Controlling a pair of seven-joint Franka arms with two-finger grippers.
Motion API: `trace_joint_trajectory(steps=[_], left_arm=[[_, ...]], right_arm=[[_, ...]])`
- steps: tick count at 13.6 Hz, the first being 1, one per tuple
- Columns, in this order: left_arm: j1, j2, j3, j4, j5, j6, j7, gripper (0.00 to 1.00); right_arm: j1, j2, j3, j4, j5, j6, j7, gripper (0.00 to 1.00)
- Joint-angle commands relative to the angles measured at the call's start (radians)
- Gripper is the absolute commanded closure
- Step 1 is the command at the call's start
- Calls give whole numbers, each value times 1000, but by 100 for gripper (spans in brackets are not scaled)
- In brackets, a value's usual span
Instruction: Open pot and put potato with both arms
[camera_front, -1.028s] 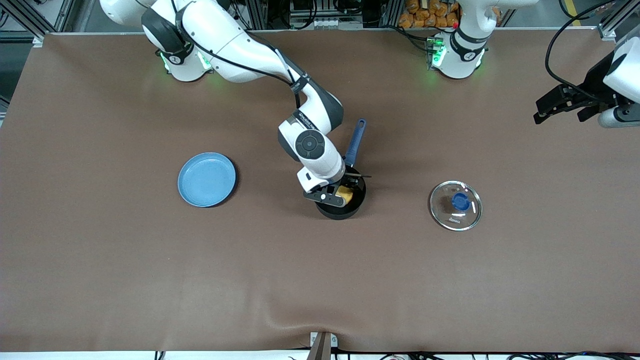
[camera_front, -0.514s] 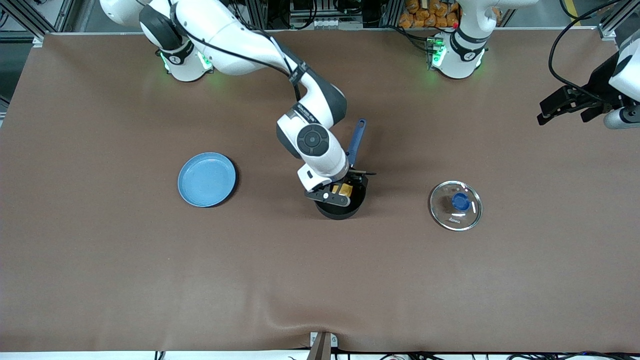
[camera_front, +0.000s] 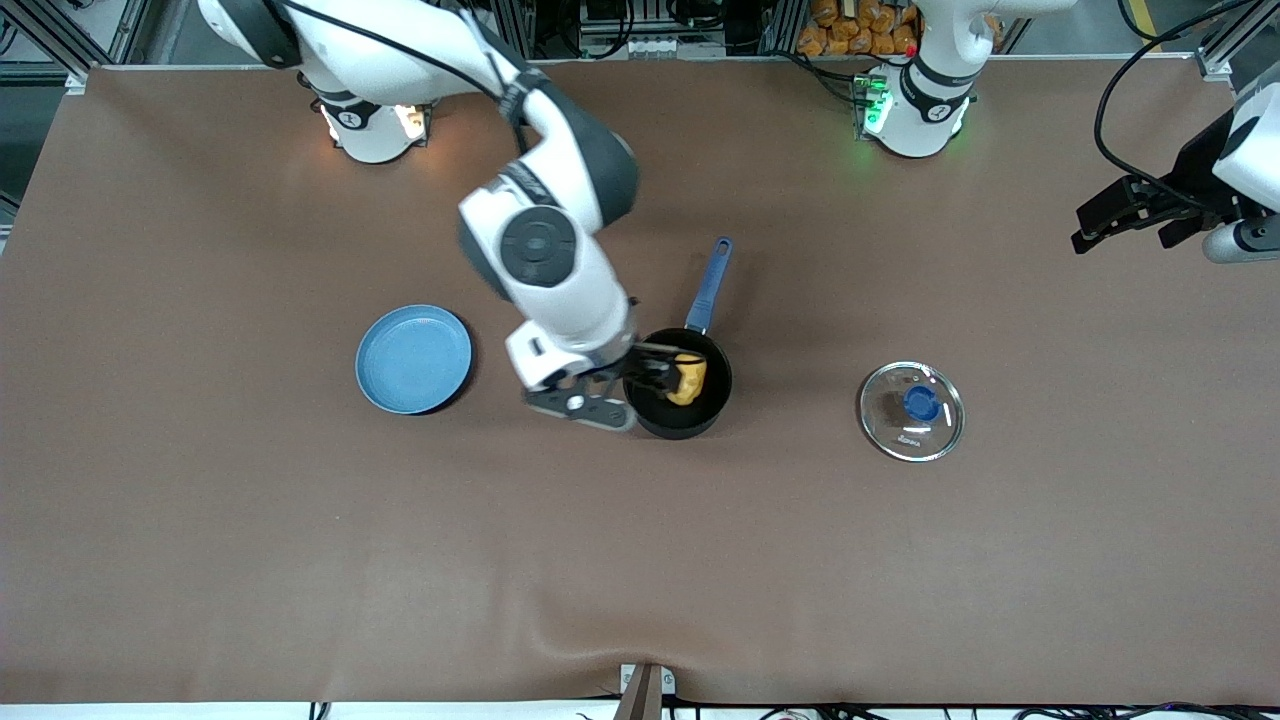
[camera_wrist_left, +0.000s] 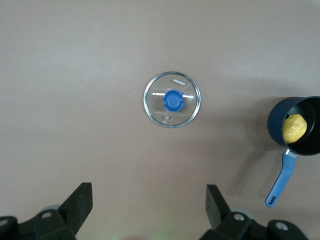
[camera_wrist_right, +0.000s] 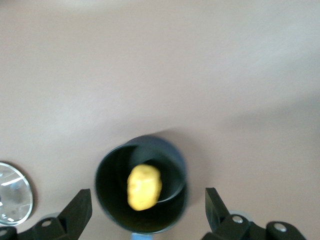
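The black pot stands uncovered mid-table, its blue handle pointing toward the robots' bases. The yellow potato lies inside it. My right gripper is open and empty, raised over the pot's rim on the plate side. In the right wrist view the pot and potato sit between the spread fingers of the right gripper. The glass lid with a blue knob lies flat on the table toward the left arm's end. My left gripper is open and empty, high over that end; it looks down on the lid.
A flat light-blue plate lies on the brown table toward the right arm's end, beside the pot. The left wrist view also shows the pot with the potato inside.
My right gripper has let go of the potato, risen and drawn back toward the plate. The potato now lies in the pot. The left arm has hardly moved.
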Motion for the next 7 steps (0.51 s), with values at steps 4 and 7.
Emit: trace_joint_trajectory(steps=[4,7], left_arm=[[4,16,-2,14,-38,-2,4,0],[5,16,-2,11,-44,-3,1,0]], right_arm=[[-128,-166,-16,-18,-42,-235,-46,0],[-215,-222,-15,-20,-42,-332,-197,0]])
